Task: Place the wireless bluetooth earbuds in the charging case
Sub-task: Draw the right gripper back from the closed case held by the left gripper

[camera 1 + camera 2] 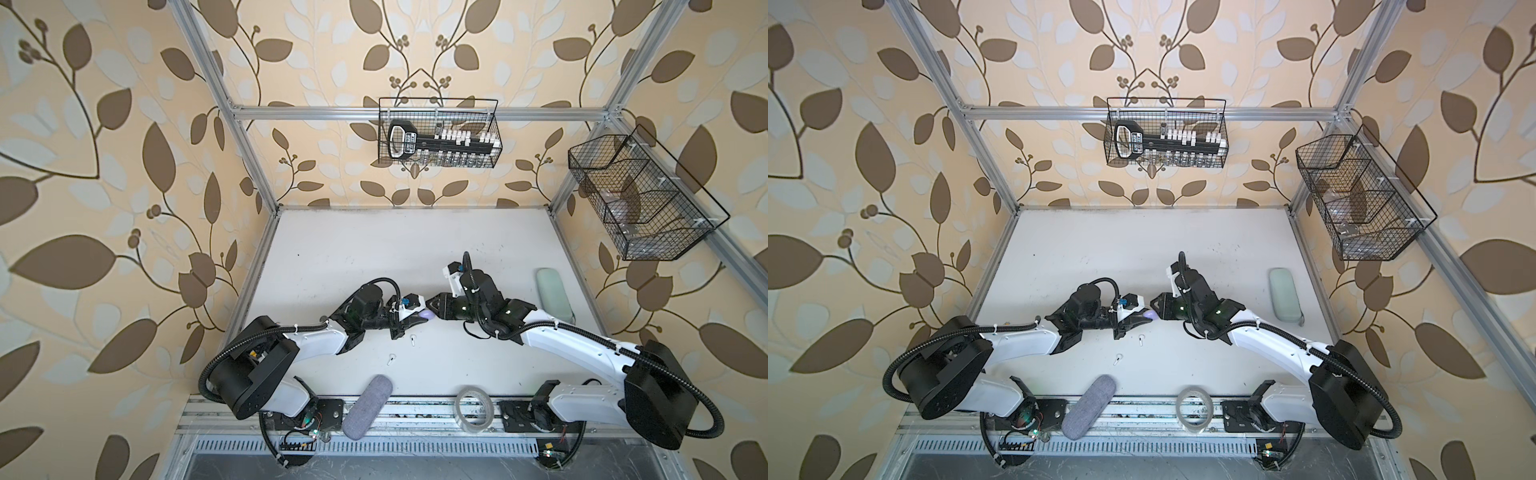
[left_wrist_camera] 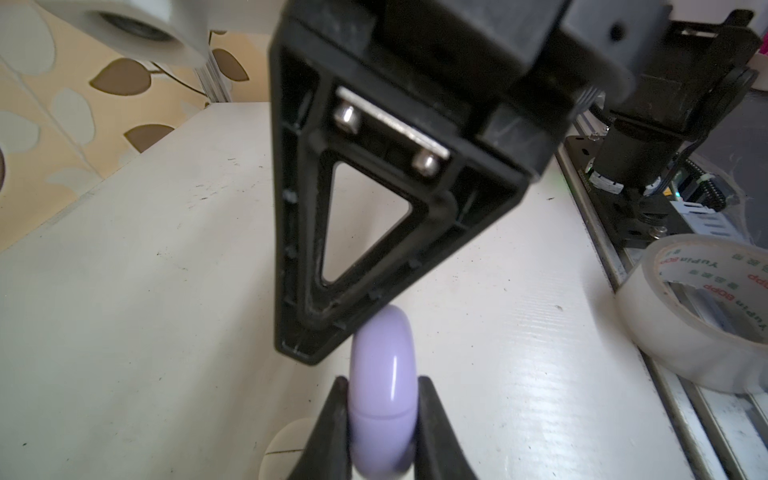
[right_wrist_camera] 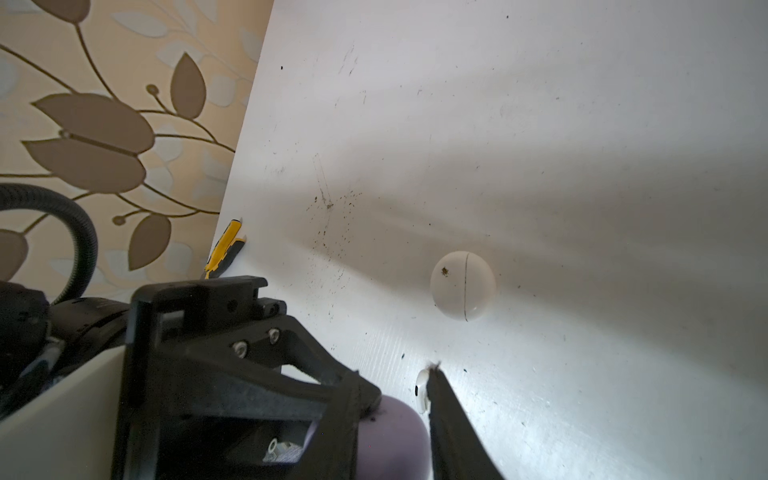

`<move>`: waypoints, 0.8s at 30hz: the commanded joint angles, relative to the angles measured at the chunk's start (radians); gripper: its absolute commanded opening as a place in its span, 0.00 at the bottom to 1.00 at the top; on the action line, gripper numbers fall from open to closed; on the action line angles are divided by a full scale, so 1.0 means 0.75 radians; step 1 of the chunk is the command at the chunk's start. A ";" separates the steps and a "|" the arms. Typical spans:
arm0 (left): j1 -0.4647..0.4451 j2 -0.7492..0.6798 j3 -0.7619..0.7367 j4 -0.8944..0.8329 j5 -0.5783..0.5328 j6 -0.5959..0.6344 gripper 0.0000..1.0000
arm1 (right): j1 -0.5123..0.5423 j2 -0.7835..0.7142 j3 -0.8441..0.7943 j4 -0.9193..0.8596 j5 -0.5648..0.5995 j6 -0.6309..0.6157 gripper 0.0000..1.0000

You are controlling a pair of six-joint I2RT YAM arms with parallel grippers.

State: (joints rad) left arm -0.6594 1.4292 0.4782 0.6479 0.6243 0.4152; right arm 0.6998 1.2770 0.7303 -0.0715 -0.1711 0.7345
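Note:
A lilac charging case (image 2: pixel 380 399) hangs above the table, and my left gripper (image 2: pixel 382 384) is shut on its flat sides. It shows as a small lilac spot (image 1: pixel 428 316) in both top views. My right gripper (image 3: pixel 395 395) meets it from the right, one finger on each side of the case's far end. Its near finger (image 2: pixel 307 291) covers part of the case. Two white earbuds (image 1: pixel 413 338) (image 1: pixel 390 358) lie loose on the table in front of the grippers. One earbud (image 3: pixel 421 388) shows past my right finger. A closed white case (image 3: pixel 463 286) sits on the table beneath.
A grey oblong case (image 1: pixel 368 407) and a roll of clear tape (image 1: pixel 473 409) lie at the front edge. A mint-green case (image 1: pixel 550 295) lies at the right side. Wire baskets (image 1: pixel 438 133) (image 1: pixel 640 195) hang on the back and right walls.

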 commanded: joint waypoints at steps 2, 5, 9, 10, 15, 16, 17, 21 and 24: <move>0.029 -0.012 0.052 0.071 -0.027 -0.032 0.00 | 0.030 0.019 -0.045 0.001 -0.002 0.019 0.29; 0.034 -0.012 0.058 0.071 -0.029 -0.038 0.00 | 0.040 0.018 -0.057 0.014 0.002 0.028 0.29; 0.034 -0.012 0.063 0.062 -0.023 -0.044 0.00 | 0.029 -0.012 -0.060 -0.003 0.016 0.017 0.29; 0.033 -0.012 0.066 0.060 -0.024 -0.046 0.00 | 0.021 -0.023 -0.058 -0.011 0.021 0.011 0.29; 0.039 -0.022 0.086 0.039 -0.048 -0.076 0.00 | -0.030 -0.107 -0.054 -0.090 0.070 -0.038 0.36; 0.040 -0.022 0.092 0.034 -0.051 -0.078 0.00 | -0.036 -0.125 -0.055 -0.105 0.085 -0.047 0.38; 0.040 -0.024 0.095 0.026 -0.053 -0.077 0.00 | -0.039 -0.139 -0.057 -0.115 0.098 -0.054 0.40; 0.043 -0.022 0.106 0.005 -0.063 -0.074 0.00 | -0.045 -0.187 -0.066 -0.142 0.146 -0.080 0.47; 0.044 -0.024 0.112 -0.006 -0.063 -0.075 0.00 | -0.049 -0.203 -0.068 -0.166 0.172 -0.093 0.48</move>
State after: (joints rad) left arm -0.6331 1.4296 0.5282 0.6300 0.5842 0.3645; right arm 0.6689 1.1385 0.6941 -0.1505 -0.0841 0.6872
